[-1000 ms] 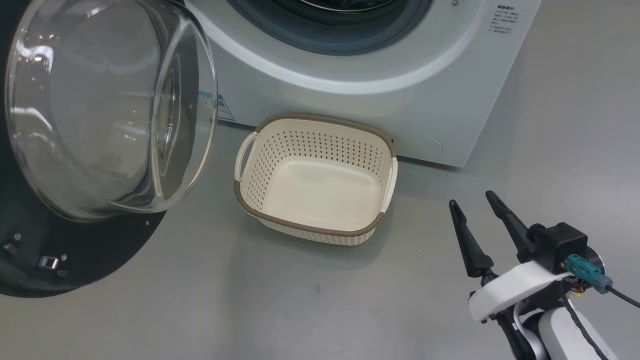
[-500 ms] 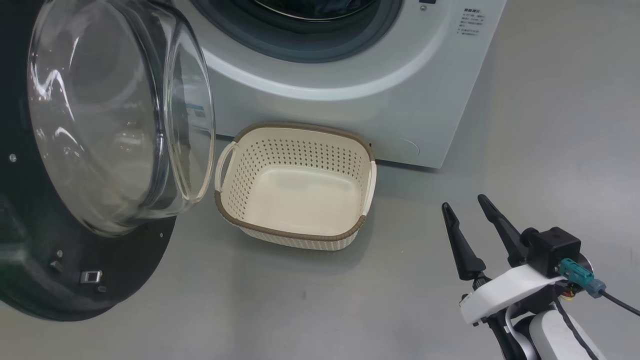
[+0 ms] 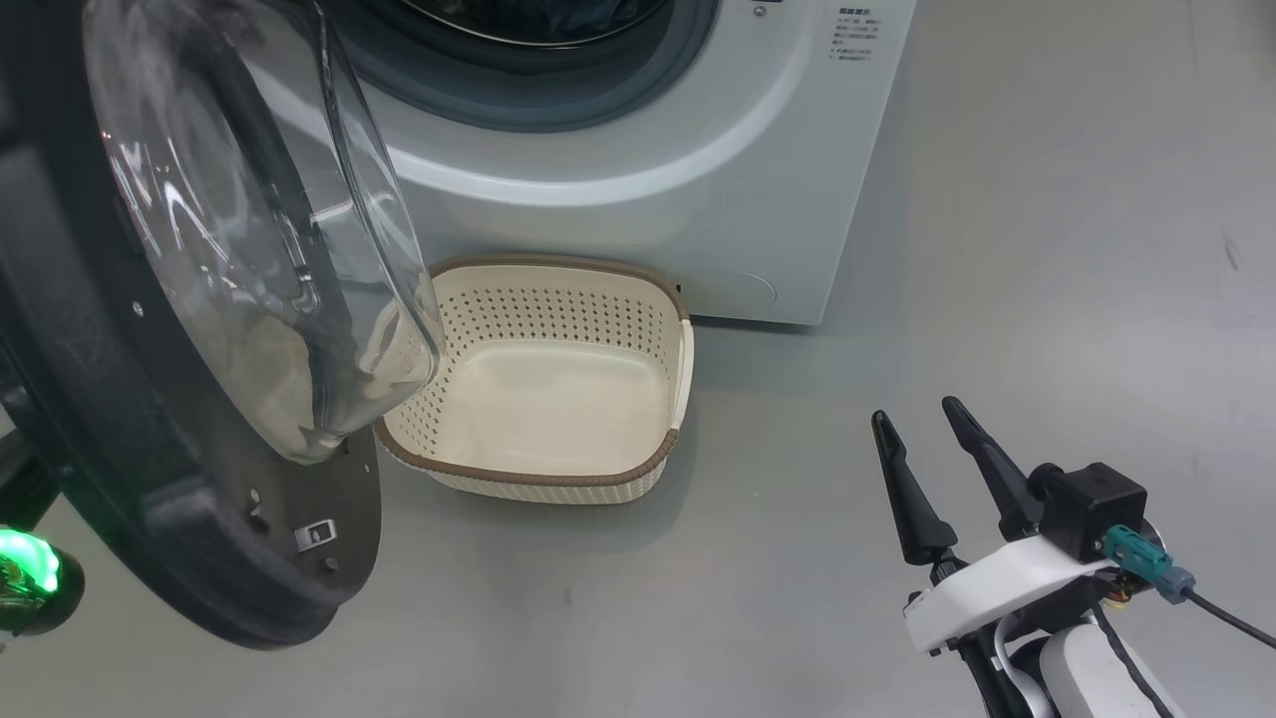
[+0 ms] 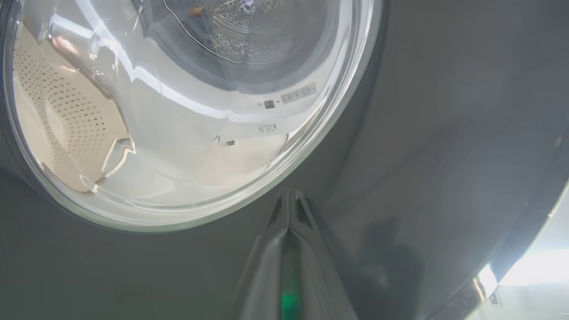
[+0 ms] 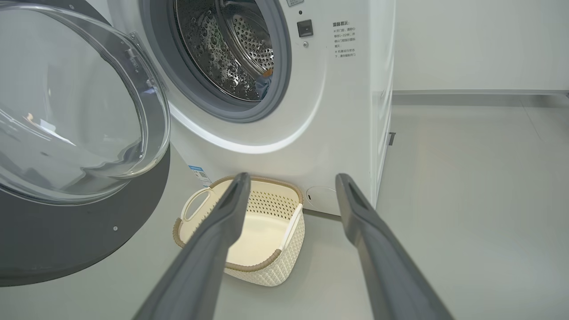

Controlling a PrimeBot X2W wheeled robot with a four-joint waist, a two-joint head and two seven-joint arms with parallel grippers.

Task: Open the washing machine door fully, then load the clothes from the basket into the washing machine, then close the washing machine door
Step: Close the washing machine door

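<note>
Left claw swinging the door shut

Left claw (image 4: 289, 198), clenched and empty, has its tips on the washing machine door (image 4: 422, 133), which has swung in over the emptied basket (image 3: 558, 309). Beyond, blue clothes (image 5: 265, 83) sit inside the washing machine (image 5: 338, 111). Right claw (image 3: 914, 411) hangs released.

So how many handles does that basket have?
2. One handle is on the basket's side nearest the open door. The other handle is on the opposite side. None seem hidden.
</note>
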